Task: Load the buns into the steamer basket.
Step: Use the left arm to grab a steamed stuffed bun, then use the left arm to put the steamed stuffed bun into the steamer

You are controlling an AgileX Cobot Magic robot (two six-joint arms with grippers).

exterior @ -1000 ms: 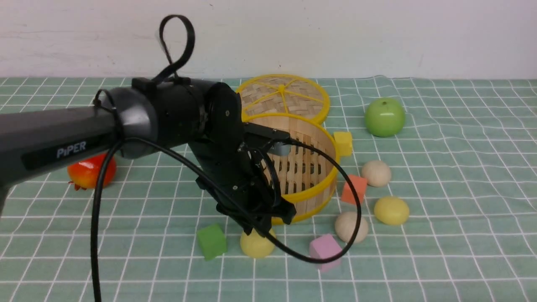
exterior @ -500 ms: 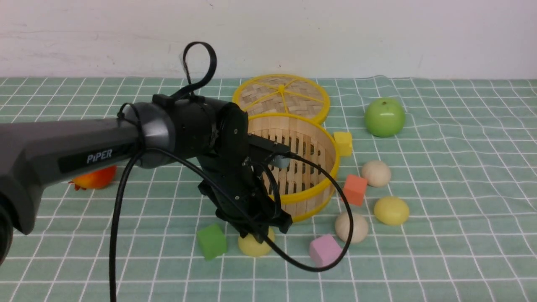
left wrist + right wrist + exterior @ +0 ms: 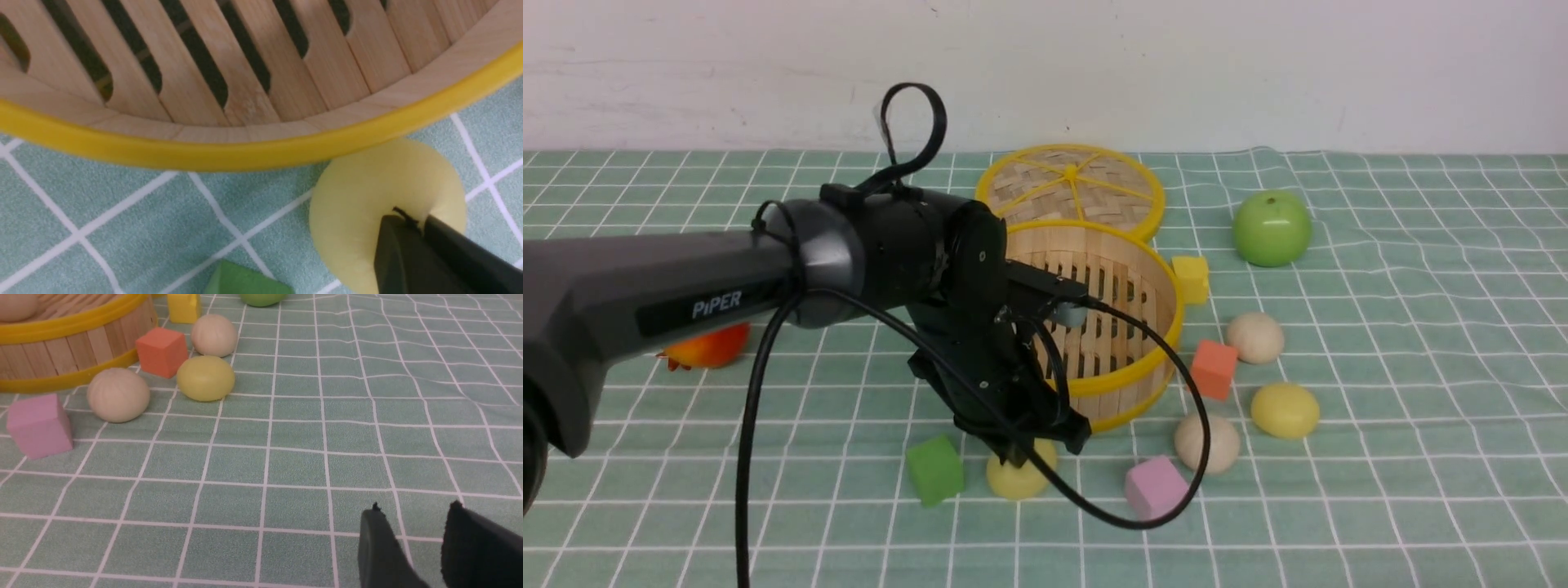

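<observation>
**Q:** Green checked cloth (image 3: 1421, 367), yellow bun (image 3: 1011, 482) lower centre by the steamer basket (image 3: 1127, 377). Is it soft?

**A:** Looks squishy and light. Your left gripper (image 3: 421, 220) pinches shut on its top; I'd grab its sides instead. And your right gripper (image 3: 412, 522) sits half-spread, empty.

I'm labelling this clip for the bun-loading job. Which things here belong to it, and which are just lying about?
Job: steamer basket; beige bun inside it; far beige bun; near beige bun; left yellow bun; right yellow bun.
Lying about: woven lid, green apple, red fruit, green cube, pink cube, orange cube, yellow cube.
</observation>
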